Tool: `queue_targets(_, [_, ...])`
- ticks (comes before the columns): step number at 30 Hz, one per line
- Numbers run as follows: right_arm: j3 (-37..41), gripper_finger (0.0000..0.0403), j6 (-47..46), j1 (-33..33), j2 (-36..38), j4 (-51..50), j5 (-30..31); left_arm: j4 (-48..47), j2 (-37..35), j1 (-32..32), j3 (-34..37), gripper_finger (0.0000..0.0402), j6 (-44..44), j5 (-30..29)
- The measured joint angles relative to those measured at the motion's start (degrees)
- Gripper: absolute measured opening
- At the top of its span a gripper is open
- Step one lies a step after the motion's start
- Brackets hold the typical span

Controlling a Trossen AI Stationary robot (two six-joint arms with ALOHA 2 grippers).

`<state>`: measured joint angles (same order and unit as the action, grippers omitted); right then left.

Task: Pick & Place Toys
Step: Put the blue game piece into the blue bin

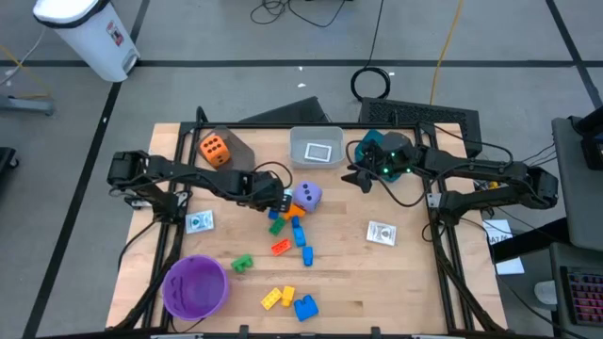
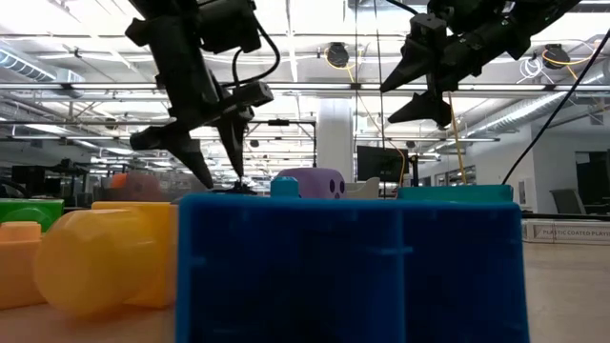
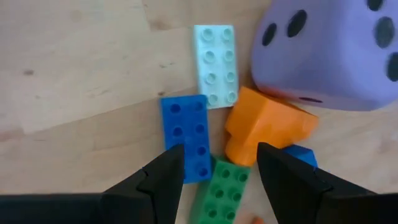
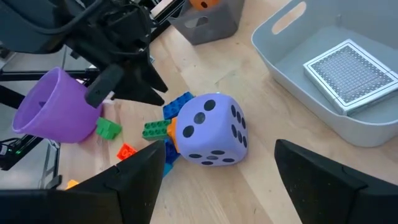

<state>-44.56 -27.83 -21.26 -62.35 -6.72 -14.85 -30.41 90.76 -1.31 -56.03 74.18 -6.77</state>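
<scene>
Purple die (image 1: 307, 195) served as landmark: bricks (image 1: 285, 226) lay clustered against it. Left tool (image 3: 214, 168) hung part-open and empty above them, apparently choosing one. Right tool (image 1: 362, 176), wide and empty, waited beyond the die.

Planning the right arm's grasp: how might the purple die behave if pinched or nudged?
The purple die has rounded corners, so a nudge may tumble it. It looks wide for the right gripper, so it could squirt out. Bricks touching it would likely shift.
</scene>
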Motion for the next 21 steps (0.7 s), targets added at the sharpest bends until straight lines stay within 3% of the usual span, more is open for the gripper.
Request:
queue_targets(6, [0.0,0.0293,0.11,0.0,0.0,-0.04,0.0,-0.48,0.73,-1.26,0.06,0.0209,-2.04,-2.63])
queue_targets(21, [0.0,0.0293,1.07,-0.02,-0.02,-0.41,0.5,0.53,8.79,-1.62,-0.07,0.0209,-4.95,2.34])
